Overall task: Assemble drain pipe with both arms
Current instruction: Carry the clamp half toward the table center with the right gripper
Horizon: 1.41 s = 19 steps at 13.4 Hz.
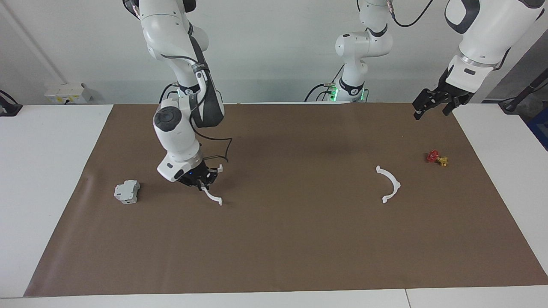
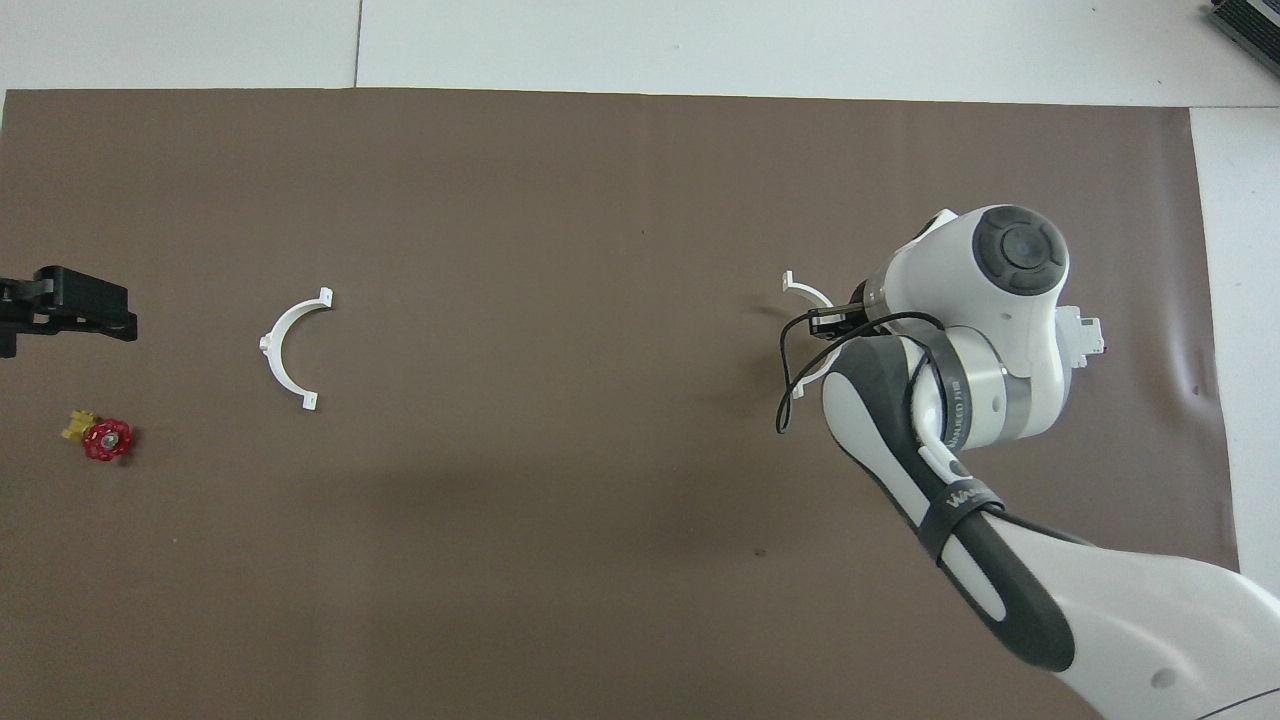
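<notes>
right hand (image 1: 204, 182) apparently gripping one half-ring (image 1: 212, 196); left hand (image 1: 434, 104) waits.

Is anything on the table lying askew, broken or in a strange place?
Nothing looks damaged or spilled. The two white half-rings are simply far apart: one is at the right gripper, beside the grey block; the other lies alone near the red-and-yellow valve piece. The left gripper waits up in the air.

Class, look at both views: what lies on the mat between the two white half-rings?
Nothing: between the half-ring at the right gripper and the free half-ring only bare brown mat shows, plainest in the overhead view.
</notes>
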Tool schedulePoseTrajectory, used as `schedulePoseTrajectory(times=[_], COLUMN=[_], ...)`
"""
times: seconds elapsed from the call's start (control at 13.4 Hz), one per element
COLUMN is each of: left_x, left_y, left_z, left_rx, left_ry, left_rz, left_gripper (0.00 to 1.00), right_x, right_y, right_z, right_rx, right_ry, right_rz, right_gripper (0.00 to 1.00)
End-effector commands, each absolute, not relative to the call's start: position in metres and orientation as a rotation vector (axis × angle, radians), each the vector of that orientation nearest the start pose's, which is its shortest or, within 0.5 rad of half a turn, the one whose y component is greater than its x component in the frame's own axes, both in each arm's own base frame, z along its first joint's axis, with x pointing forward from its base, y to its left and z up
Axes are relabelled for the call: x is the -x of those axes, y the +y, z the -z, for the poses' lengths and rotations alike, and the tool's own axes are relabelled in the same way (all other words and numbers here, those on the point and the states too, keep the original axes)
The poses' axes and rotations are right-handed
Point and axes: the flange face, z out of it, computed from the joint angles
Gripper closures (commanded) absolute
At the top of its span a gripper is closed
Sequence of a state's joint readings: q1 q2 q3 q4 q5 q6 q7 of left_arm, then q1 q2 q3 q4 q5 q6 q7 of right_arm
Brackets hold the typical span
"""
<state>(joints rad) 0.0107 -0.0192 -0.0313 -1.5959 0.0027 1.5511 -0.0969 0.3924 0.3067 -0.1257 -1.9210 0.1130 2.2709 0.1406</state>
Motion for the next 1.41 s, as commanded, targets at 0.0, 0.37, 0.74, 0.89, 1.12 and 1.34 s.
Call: schedulePoseTrajectory(times=[0.0,0.37,0.74,0.89,1.12,1.34], left_x=[-0.538,-0.538,-0.538,-0.538,-0.538,-0.538], left_y=[-0.010,-0.010,-0.010,-0.010,-0.010,-0.010], left_z=[-0.624,-0.624,-0.624,-0.624,-0.624,-0.624], left_rx=[3.142,3.142,3.142,3.142,3.142,3.142], left_ry=[-0.116,-0.116,-0.116,-0.116,-0.116,-0.116], left_rz=[-0.044,-0.044,-0.044,-0.044,-0.044,-0.044], left_gripper=[0.00,0.00,0.00,0.00,0.00,0.00], right_x=[-0.588,-0.589,-0.577,-0.575,-0.570,-0.564], right_y=[0.229,0.309,0.335,0.337,0.343,0.347], right_z=[-0.337,-0.322,-0.303,-0.300,-0.297,-0.293], right_rx=[3.097,3.098,3.097,3.095,3.097,3.103], right_ry=[-0.052,0.018,-0.043,-0.049,-0.070,-0.091], right_rz=[0.076,0.135,0.150,0.153,0.150,0.140], right_gripper=[1.00,1.00,1.00,1.00,1.00,1.00])
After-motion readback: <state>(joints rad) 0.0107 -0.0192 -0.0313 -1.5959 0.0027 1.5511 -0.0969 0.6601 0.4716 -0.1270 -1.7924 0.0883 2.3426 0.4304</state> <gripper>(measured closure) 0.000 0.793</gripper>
